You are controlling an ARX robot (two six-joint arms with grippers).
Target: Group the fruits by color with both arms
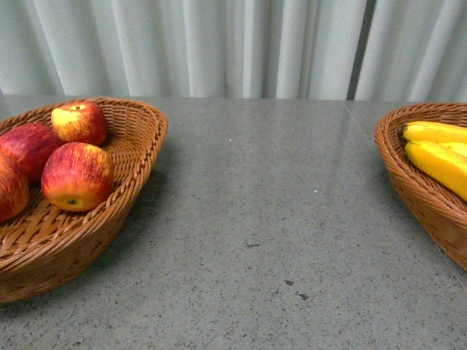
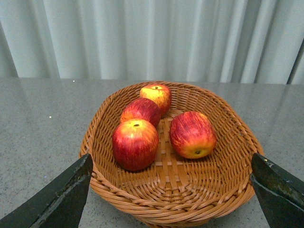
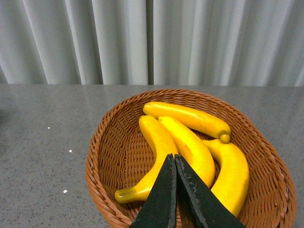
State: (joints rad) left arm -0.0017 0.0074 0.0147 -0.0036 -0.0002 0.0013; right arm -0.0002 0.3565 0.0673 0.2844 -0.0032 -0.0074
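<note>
Four apples lay in a basket ahead of the open left hand; the empty, closed right hand hovered over four bananas.

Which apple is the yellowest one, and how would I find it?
Look at the wicker basket on the left side of the grey table, holding four apples. The yellowest apple sits at the far end, nearest the curtain; its top is pale yellow, while the others are mostly red.
</note>
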